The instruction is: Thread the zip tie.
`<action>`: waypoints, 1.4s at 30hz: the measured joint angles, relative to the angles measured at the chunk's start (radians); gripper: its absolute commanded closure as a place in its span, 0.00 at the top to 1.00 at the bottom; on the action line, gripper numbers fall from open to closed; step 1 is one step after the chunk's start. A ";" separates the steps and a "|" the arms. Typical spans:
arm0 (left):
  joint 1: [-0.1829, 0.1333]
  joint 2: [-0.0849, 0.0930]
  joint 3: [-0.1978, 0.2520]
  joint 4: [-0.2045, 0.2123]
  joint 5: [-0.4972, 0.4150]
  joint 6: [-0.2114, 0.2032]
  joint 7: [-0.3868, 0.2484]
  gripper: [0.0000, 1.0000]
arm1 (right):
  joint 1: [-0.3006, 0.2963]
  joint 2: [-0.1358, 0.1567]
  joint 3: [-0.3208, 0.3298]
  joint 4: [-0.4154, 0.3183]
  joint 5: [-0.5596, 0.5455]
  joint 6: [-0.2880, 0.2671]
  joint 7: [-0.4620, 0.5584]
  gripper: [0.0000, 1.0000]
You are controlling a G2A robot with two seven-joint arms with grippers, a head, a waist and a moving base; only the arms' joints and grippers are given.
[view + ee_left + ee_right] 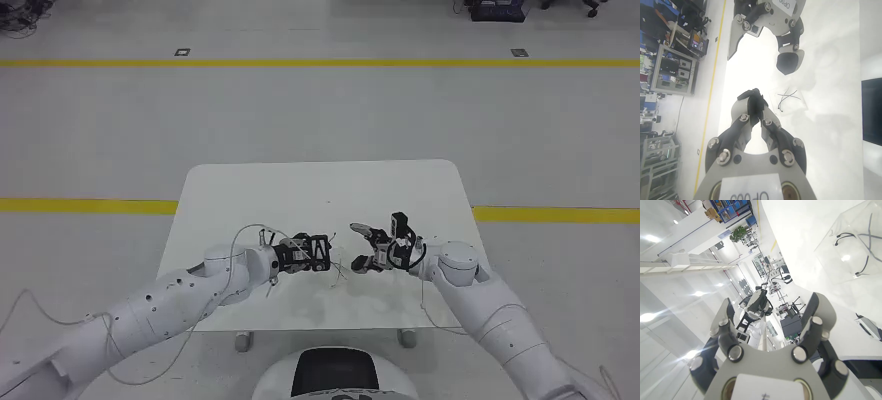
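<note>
Here, low in the middle of the top view, we see the left jaws pressed together, with a thin dark zip tie held between them. The right jaws sit just to their right in the frame, spread wide and holding nothing. The other zip ties (338,266) lie crossed in a clear tray (802,106) on the white table (300,190) — just below the gap between the two sets of jaws, touching neither.

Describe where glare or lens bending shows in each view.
Left wrist view: glare whitens the white table beyond the left gripper, yet thin black zip ties on a clear plastic tray are legible. Right wrist view: ceiling lights streak; room lines bow. Top view: even light.
</note>
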 measured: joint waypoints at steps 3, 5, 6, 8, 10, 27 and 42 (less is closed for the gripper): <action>0.000 0.000 0.001 0.000 0.000 0.001 0.001 0.00 | 0.000 0.000 0.000 0.000 0.000 0.000 0.000 1.00; 0.005 -0.001 -0.005 0.002 -0.014 -0.001 0.015 0.00 | 0.000 0.000 0.000 0.000 0.000 0.000 0.000 1.00; 0.008 -0.002 -0.013 0.009 -0.042 -0.013 0.038 0.00 | -0.003 0.000 0.001 -0.002 -0.003 -0.005 -0.004 1.00; 0.012 0.002 -0.045 0.047 -0.153 -0.061 0.097 0.00 | -0.020 0.005 0.011 -0.008 -0.024 -0.056 -0.004 1.00; 0.018 0.007 -0.061 0.074 -0.262 -0.084 0.122 0.00 | -0.040 0.014 0.032 -0.008 -0.057 -0.123 0.026 1.00; -0.124 0.051 0.130 0.108 -0.720 -0.080 0.159 0.00 | -0.083 0.041 0.093 -0.009 -0.169 -0.345 0.114 1.00; -0.124 0.062 0.163 0.077 -1.355 -0.080 -0.020 0.00 | -0.140 0.062 0.140 -0.079 -0.379 -0.569 0.114 1.00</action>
